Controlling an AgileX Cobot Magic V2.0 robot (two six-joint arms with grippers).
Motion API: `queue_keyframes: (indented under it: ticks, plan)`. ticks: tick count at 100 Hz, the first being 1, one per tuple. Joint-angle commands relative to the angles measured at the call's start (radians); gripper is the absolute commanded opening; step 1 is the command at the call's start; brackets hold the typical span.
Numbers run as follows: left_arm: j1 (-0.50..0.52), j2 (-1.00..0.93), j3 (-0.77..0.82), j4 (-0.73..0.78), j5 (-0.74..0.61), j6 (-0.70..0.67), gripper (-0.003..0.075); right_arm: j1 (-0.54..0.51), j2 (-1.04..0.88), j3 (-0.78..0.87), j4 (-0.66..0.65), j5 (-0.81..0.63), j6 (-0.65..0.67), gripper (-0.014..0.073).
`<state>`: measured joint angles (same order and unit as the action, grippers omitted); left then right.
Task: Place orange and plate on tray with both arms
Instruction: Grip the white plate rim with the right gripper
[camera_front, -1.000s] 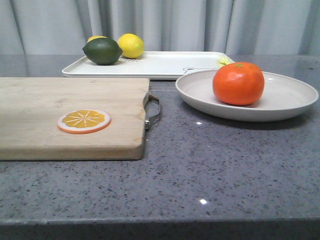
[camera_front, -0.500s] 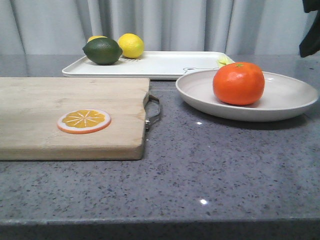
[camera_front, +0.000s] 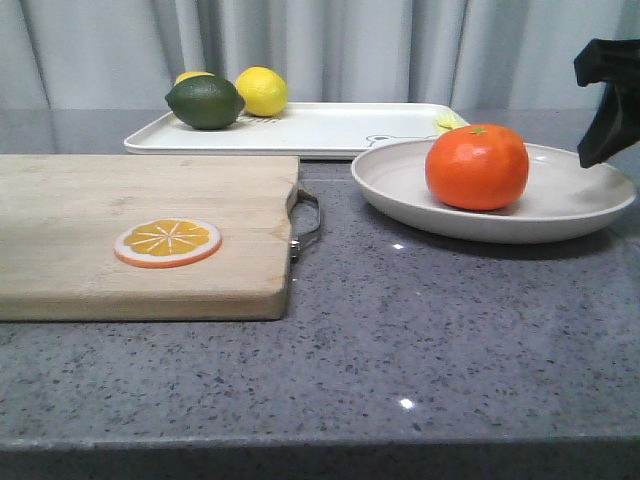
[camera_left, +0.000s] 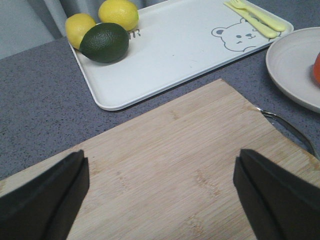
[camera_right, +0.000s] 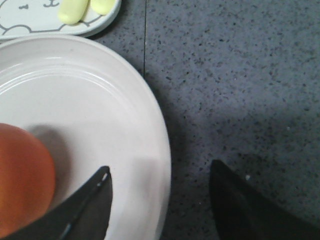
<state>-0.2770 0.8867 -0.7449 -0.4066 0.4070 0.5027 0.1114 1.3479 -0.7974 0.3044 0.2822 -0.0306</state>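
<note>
Over the wooden cutting board (camera_front: 140, 230) at the counter's left edge, the left gripper (camera_left: 160, 185) hangs with its fingers spread wide and holding nothing, seen only through its wrist camera. Along the far edge lies the tray (camera_front: 330, 130), with a lime (camera_front: 205, 101) and two lemons (camera_front: 261, 90) at its left end and bare room in the middle. Just in front of its right end sits the plate (camera_front: 560, 205), the orange (camera_front: 477, 166) resting in it. The right gripper (camera_right: 160, 200) is at the plate's right rim, fingers open astride it — one over the dish, one over the counter. The plate looks glossy, stiff and breakable, so the raised rim is the place to pinch it. The orange is round and free to roll — I'd keep things level.
</note>
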Motion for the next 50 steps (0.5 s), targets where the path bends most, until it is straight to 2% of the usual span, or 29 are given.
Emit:
queue_keyframes:
  ticks: [1,35,50]
  plan:
    - [-0.001,-0.013,-0.027,-0.021,-0.062,-0.007,0.0565,0.002,-0.016,-0.036,0.023,-0.04,-0.003,0.0442]
    - [-0.001,-0.013,-0.027,-0.021,-0.062,-0.007,0.0565,0.025,0.022,-0.036,0.034,-0.004,-0.003,0.044]
    - [-0.001,-0.013,-0.027,-0.021,-0.061,-0.007,0.0565,0.026,0.032,-0.036,0.036,0.017,-0.003,0.0367]
